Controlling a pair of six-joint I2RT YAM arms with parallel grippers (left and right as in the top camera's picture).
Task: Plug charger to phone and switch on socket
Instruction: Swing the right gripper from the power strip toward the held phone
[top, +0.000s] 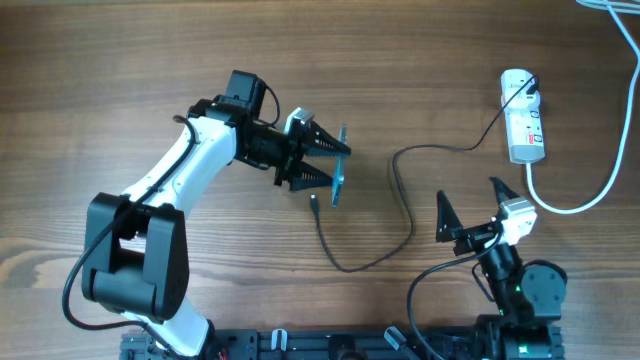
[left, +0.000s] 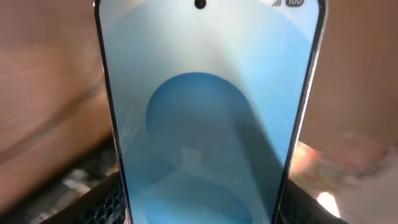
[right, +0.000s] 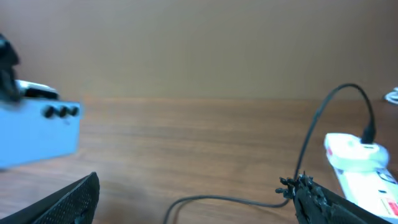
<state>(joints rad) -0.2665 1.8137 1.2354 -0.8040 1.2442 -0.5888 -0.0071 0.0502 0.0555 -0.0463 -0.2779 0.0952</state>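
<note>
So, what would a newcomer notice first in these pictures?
The glowing blue phone, gripped on edge by the left hand above the middle of the table, fills the left wrist view. The black charger loops from the white socket at the far right, its tip near the phone. The right hand stands open.

Charger (top: 408, 210) between phone (top: 338, 165) and socket (top: 523, 115)
</note>
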